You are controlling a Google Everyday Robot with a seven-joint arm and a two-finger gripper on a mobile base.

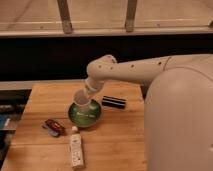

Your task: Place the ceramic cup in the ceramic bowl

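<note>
Hand (86, 96): closed on the ceramic cup (81, 104), low over the ceramic bowl's (90, 119) back-left part.
Ceramic bowl: green, mid-counter (122, 142).
Black bar (114, 102): just right of the bowl.
Red packet (54, 126): left front.
White bottle (76, 148): lying at the front.

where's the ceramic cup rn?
Camera view, left of centre: the ceramic cup hangs in the gripper over the back-left rim of the ceramic bowl, with the black box just right of it.
</note>
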